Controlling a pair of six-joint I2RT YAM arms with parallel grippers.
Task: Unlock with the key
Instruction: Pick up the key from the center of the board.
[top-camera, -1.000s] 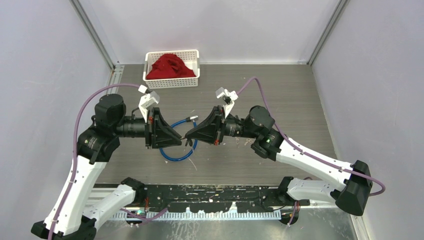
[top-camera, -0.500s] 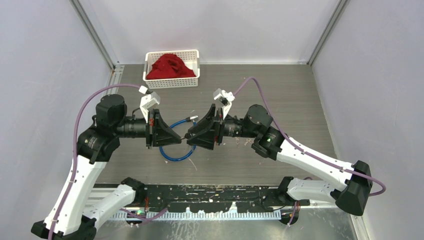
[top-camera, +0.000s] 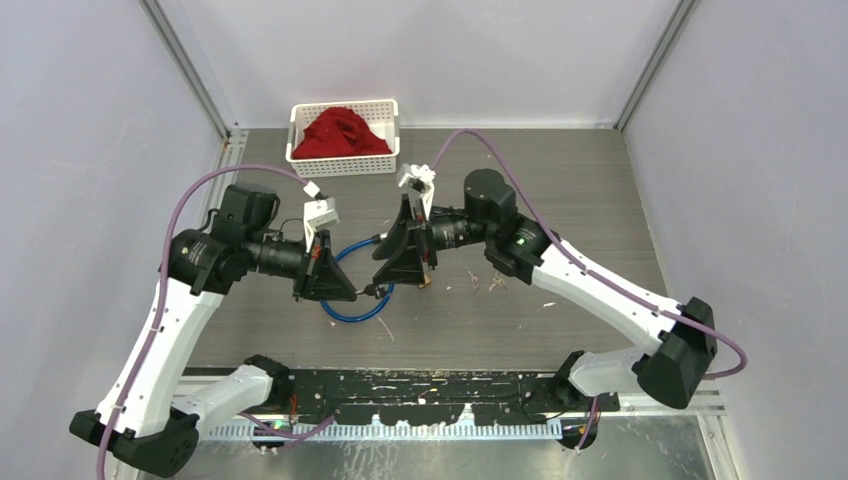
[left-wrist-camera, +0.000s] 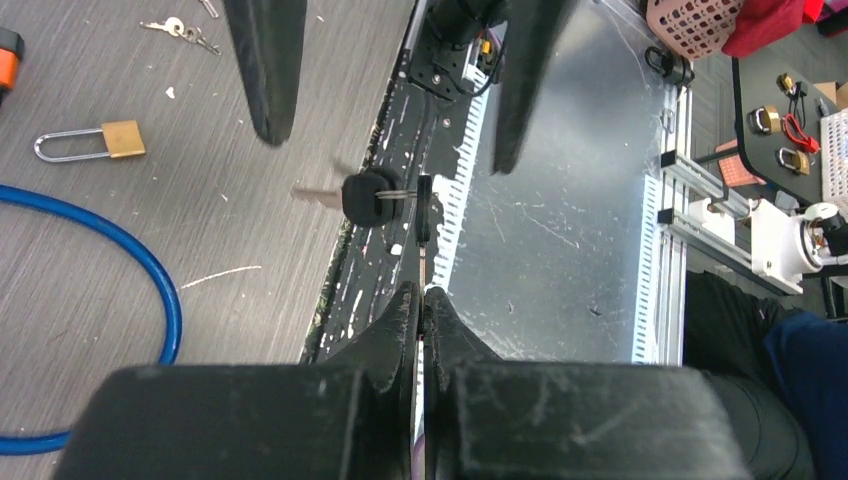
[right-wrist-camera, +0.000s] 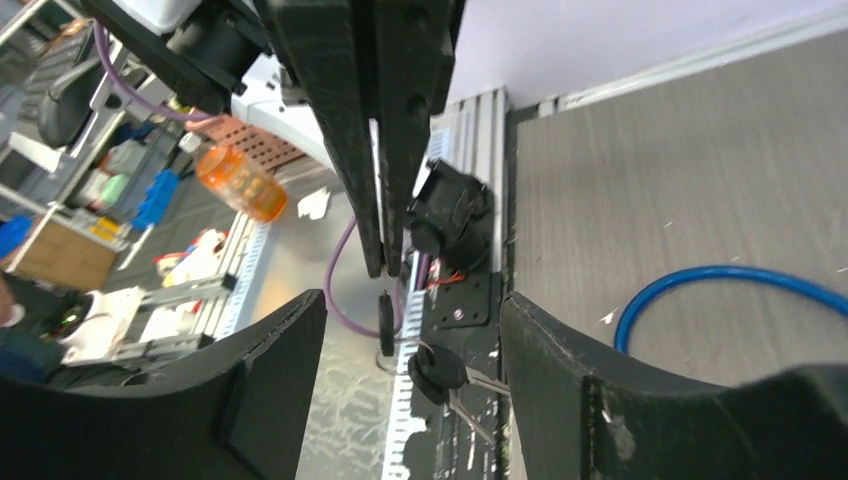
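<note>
My left gripper (left-wrist-camera: 421, 292) is shut on the blade of a black-headed key (left-wrist-camera: 423, 205), which is seen edge-on. A second black-headed key (left-wrist-camera: 365, 197) dangles from the same ring. In the right wrist view that bunch of keys (right-wrist-camera: 437, 372) hangs between the open fingers of my right gripper (right-wrist-camera: 415, 300), touching neither. From above, my left gripper (top-camera: 357, 293) and right gripper (top-camera: 385, 262) face each other over a blue cable lock (top-camera: 345, 312). A brass padlock (left-wrist-camera: 100, 140) lies on the table beside the blue cable (left-wrist-camera: 165, 300).
A white basket (top-camera: 345, 104) with a red cloth (top-camera: 340, 132) stands at the back left. Small loose keys (left-wrist-camera: 180, 28) and an orange-and-black object (left-wrist-camera: 6, 55) lie near the padlock. The metal rail (top-camera: 450, 410) with the arm bases runs along the near edge.
My right gripper has opened, let go of the keys and turned a little. My left gripper has shut on a key and now carries the bunch alone.
</note>
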